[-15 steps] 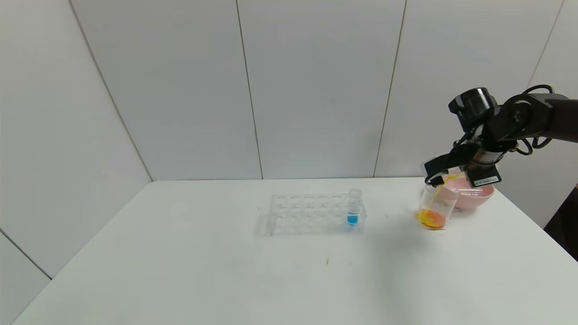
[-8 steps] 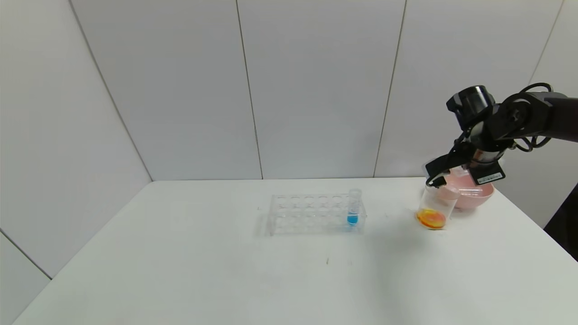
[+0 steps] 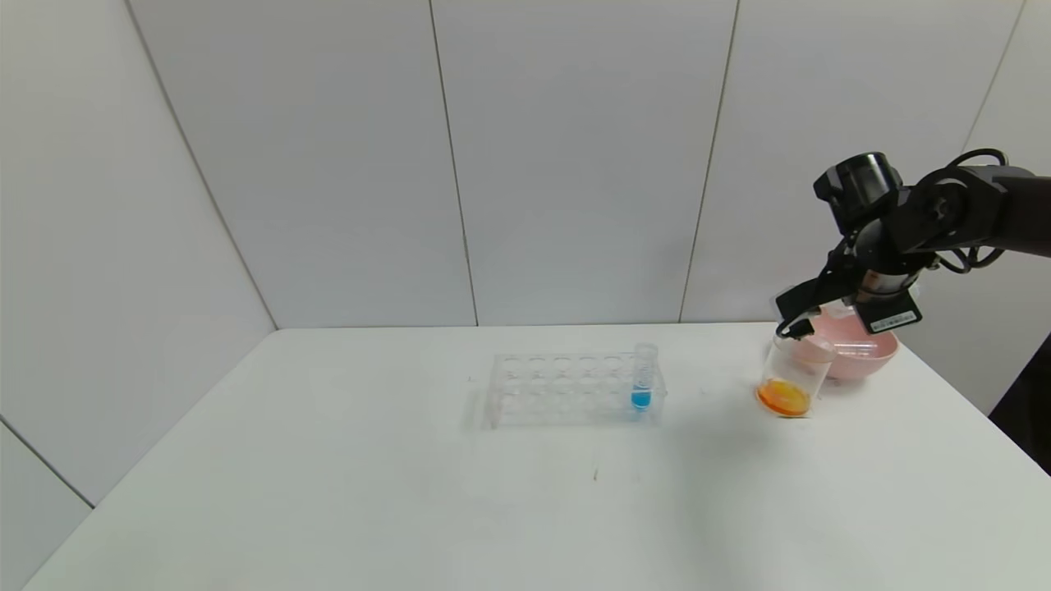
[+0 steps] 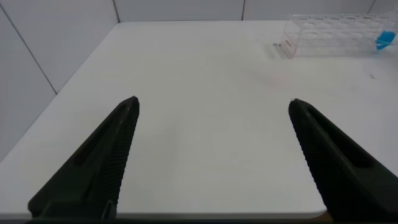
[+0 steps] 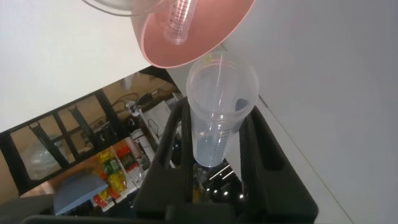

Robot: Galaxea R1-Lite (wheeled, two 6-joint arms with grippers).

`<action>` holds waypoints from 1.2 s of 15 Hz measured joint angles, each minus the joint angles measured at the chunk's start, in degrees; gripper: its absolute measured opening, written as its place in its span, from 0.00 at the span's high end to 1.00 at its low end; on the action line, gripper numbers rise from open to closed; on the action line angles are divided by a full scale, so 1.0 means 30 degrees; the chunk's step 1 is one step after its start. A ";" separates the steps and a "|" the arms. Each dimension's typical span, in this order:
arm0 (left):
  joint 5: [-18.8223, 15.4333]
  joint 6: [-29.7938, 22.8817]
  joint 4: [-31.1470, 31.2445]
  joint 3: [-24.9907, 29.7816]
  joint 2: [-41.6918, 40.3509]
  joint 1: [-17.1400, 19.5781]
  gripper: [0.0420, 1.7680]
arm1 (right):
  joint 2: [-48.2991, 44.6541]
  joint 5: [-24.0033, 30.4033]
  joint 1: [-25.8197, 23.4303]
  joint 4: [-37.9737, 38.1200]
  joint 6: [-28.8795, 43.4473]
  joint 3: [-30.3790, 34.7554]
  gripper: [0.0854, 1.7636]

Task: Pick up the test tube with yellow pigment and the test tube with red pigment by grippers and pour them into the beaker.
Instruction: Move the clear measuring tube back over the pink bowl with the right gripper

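Right claw [image 3: 803, 322]: pressed together on a small clear round-bottomed test tube [image 5: 214, 112], which I hold tipped above the clear beaker [image 3: 793, 377] so its mouth points down toward the rim.
Why held so: the tilt lets the last of the pigment drain; the tube looks empty, so I cannot tell which of the two tubes it is.
Beaker: stands near the bench's far right corner, touching or just beside a pink round bowl [image 3: 854, 349], with orange-yellow liquid pooled at its bottom; I judge both pigments are likely in.
Pink bowl: holds another clear tube lying inside, seen in my right wrist view; probably the place for emptied tubes.
Left claw [image 4: 211, 155]: spread wide, parked off the bench's near left edge, holding nothing.
Rack: a clear multi-hole tube rack [image 3: 566, 387] sits mid-bench toward the far edge, with one blue-liquid tube [image 3: 643, 377] upright at its right end, not part of my job.
Bench [image 3: 410, 492]: plain white, smooth.
Room: pale grey wall panels behind.
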 joint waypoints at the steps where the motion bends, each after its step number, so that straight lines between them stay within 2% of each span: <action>1: 0.0000 0.0000 0.0000 0.0000 0.0000 0.0000 0.03 | 0.0000 0.0008 0.0000 0.0012 0.0000 0.0000 0.76; 14: 0.0000 0.0008 0.0000 0.0000 0.0000 0.0000 0.03 | -0.0122 -0.1516 0.0284 0.0236 0.0118 0.0000 0.76; 18: 0.0000 0.0000 0.0000 0.0000 0.0000 0.0000 0.03 | -0.0085 -0.1491 0.0321 0.0374 0.1020 0.0000 0.76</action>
